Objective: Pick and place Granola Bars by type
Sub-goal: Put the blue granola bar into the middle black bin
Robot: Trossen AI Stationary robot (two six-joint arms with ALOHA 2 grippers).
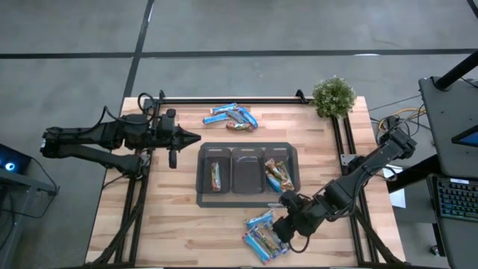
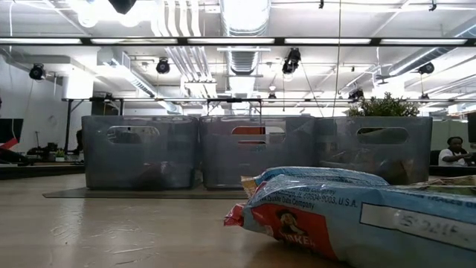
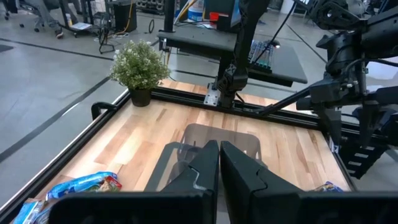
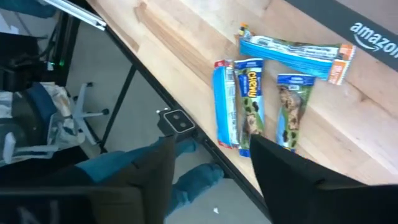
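Right gripper (image 1: pixel 287 226) fingers spread apart above near-edge pile of granola bars (image 1: pixel 265 237), holding nothing, second cluster of bars (image 1: pixel 231 116) at far edge, some bars in outer compartments of grey tray (image 1: pixel 247 196), left gripper (image 1: pixel 196 137) fingers together, idle beside tray

The table (image 1: pixel 179 217) top is pale wood in glued strips, smooth with a soft sheen, edged by a black metal frame (image 1: pixel 224 100). The three-compartment bin (image 1: pixel 247 196) is grey translucent plastic, faintly frosted. The Granola Bars (image 4: pixel 261 93) wear glossy, crinkled film wrappers that catch the light; the same shiny wrap shows on the bar close to the low camera (image 2: pixel 335 216). The left gripper (image 3: pixel 219 163) fingers are matt black plastic. The small plant (image 1: pixel 333 96) looks like artificial plastic foliage. The floor (image 1: pixel 75 45) is smooth grey concrete
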